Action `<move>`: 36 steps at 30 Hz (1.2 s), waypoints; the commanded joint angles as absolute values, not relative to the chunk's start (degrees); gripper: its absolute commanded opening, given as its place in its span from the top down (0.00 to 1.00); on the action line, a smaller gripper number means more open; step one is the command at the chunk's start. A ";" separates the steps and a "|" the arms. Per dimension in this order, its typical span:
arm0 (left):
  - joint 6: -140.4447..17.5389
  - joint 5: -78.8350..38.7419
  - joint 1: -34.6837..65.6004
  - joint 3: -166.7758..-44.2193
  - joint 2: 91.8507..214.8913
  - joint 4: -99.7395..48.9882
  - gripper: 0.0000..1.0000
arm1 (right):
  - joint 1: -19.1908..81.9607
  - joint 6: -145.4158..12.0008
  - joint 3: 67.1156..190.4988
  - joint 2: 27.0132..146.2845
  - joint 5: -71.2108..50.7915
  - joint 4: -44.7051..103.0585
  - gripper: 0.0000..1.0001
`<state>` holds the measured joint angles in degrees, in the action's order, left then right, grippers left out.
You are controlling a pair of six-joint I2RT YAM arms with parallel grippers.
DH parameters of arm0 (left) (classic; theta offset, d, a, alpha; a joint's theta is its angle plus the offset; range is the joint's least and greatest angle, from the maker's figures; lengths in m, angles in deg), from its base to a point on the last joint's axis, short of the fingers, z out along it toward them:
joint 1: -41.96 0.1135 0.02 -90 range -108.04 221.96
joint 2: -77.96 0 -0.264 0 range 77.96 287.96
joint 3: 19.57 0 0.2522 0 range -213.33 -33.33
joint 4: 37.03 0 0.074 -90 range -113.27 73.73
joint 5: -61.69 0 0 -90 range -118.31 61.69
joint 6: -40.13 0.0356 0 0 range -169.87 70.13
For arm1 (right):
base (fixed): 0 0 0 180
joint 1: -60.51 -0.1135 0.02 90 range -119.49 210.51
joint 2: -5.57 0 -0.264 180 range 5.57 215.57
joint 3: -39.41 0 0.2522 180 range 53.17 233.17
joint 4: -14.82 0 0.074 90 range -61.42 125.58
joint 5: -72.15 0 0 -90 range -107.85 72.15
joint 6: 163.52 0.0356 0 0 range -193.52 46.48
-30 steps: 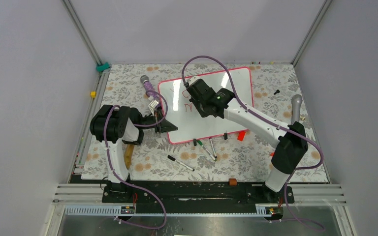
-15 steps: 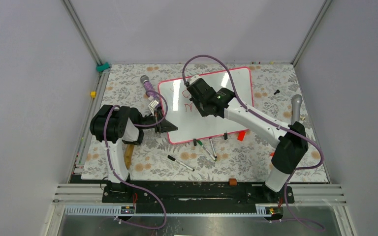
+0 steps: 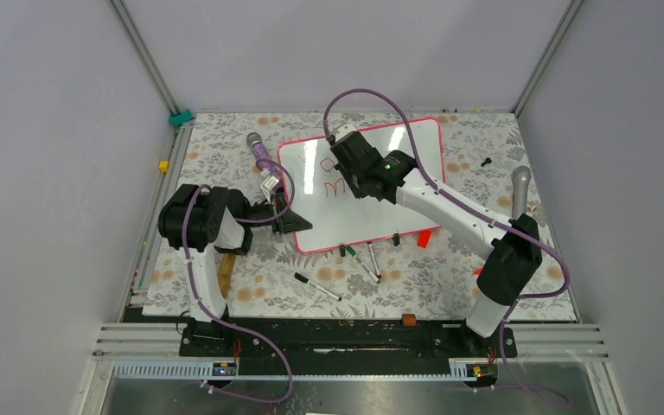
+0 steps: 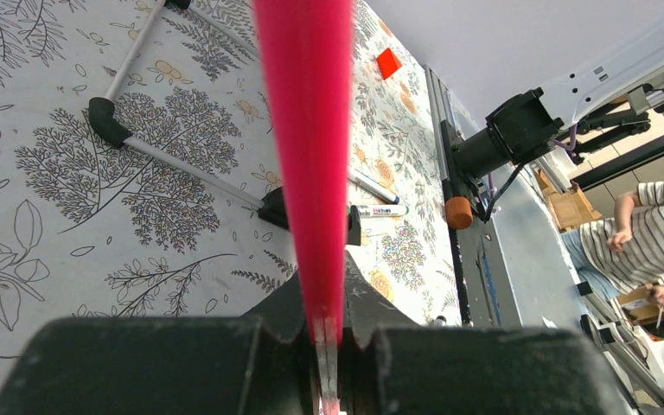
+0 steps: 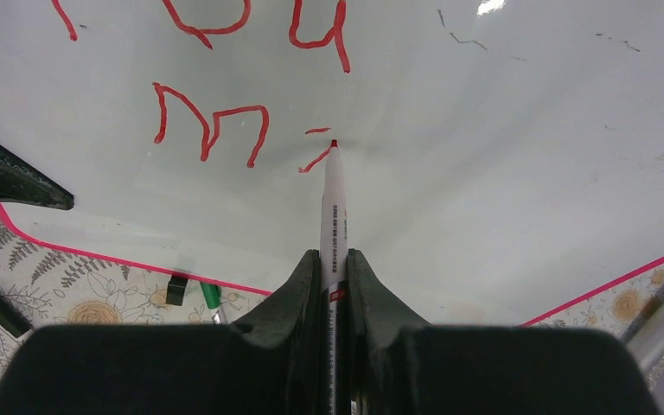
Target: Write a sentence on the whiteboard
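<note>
Right fingers (image 5: 307,278) shifted up whiteboard (image 5: 501,173), marker (image 5: 335,207) tip touching it (wrist view only)

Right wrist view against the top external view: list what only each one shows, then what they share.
Only the right wrist: the right gripper shut on the red marker, its tip at the whiteboard, right of the sentence's "m". Only the top external: the left gripper clamping the whiteboard's near-left corner, and all the loose markers on the table near its front edge. Both: the whiteboard and the sentence in red.
</note>
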<state>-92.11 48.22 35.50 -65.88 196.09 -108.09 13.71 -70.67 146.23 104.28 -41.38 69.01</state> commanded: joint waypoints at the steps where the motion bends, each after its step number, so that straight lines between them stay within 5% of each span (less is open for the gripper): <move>1: -88.24 50.37 34.57 -65.85 198.06 -107.44 1.00 | 14.28 -70.91 149.38 103.76 -43.65 67.97 1.00; 36: -88.20 50.42 34.54 -65.92 198.10 -107.46 1.00 | 14.42 -71.57 149.23 105.46 -36.73 68.73 1.00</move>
<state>-92.16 48.20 35.50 -65.91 196.09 -108.07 13.81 -70.84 148.57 105.55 -38.91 68.61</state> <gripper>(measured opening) 0.058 0.165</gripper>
